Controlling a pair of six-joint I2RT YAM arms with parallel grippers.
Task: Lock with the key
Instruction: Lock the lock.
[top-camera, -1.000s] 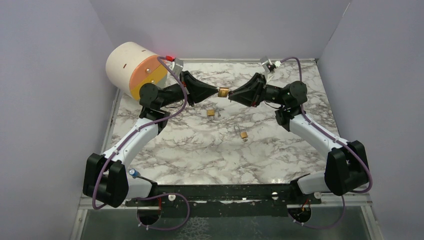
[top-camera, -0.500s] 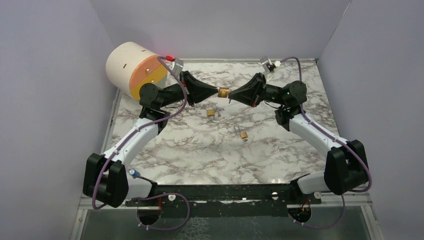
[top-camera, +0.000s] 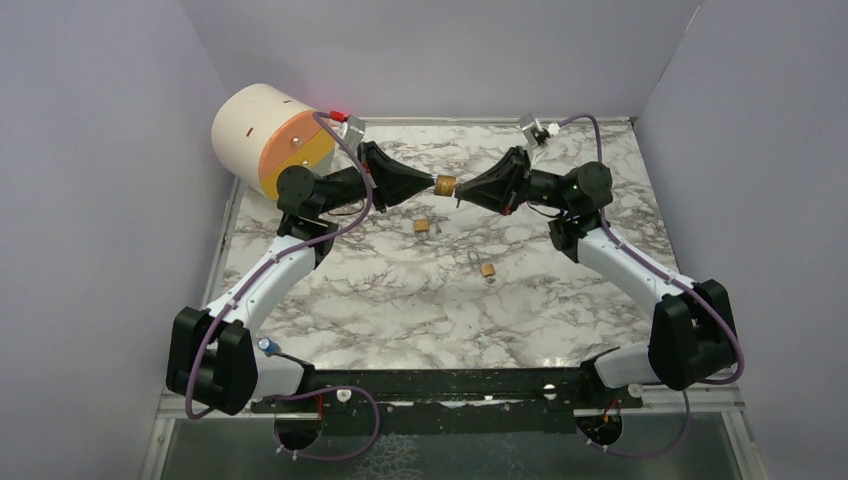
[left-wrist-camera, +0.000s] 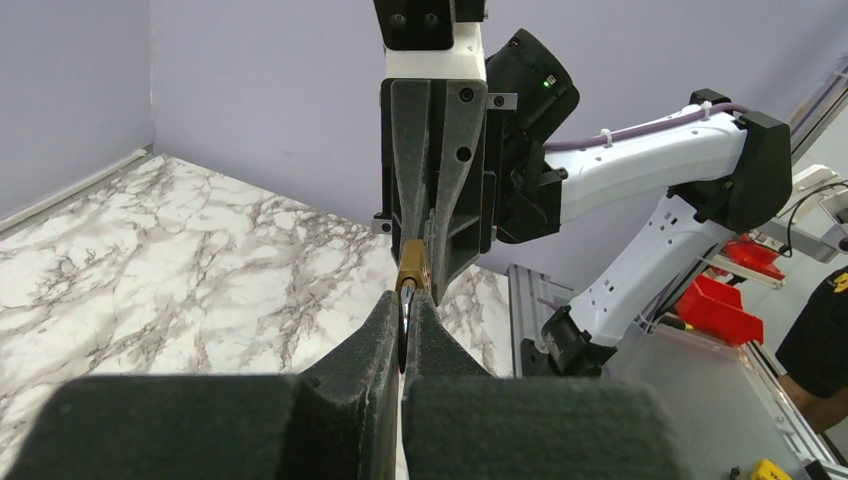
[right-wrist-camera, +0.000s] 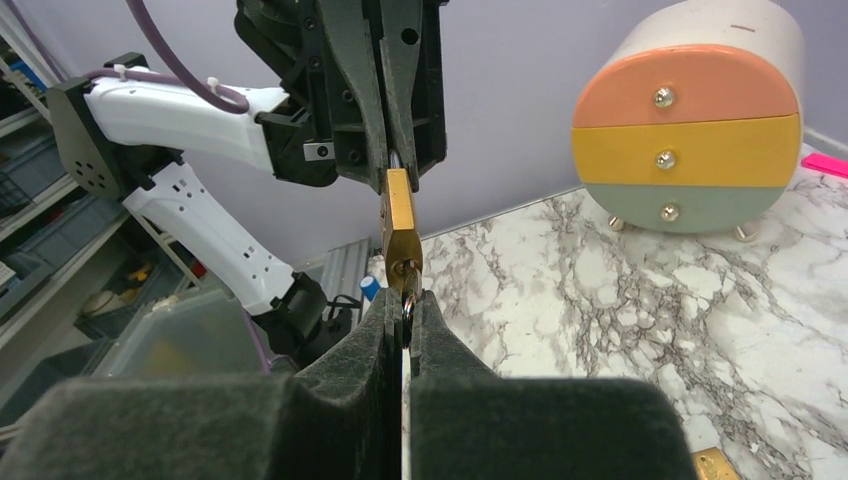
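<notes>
A small brass padlock (top-camera: 446, 184) hangs in the air above the back of the marble table, between my two grippers. My left gripper (top-camera: 434, 184) is shut on its silver shackle (left-wrist-camera: 402, 325), with the brass body (left-wrist-camera: 412, 272) just past the fingertips. From the other side my right gripper (top-camera: 459, 192) is shut on the key (right-wrist-camera: 408, 302), which sits in the bottom of the padlock body (right-wrist-camera: 402, 230). The key's bow is pinched between the right pads, and most of it is hidden.
Two more brass padlocks lie on the table, one (top-camera: 423, 226) below the grippers and one (top-camera: 487, 269) nearer the front with a key ring beside it. A round drawer unit (top-camera: 270, 135) with orange and yellow fronts stands at the back left. Purple walls enclose the table.
The right gripper's fingers have closed onto the key. Both arms and the padlock have stayed almost where they were.
</notes>
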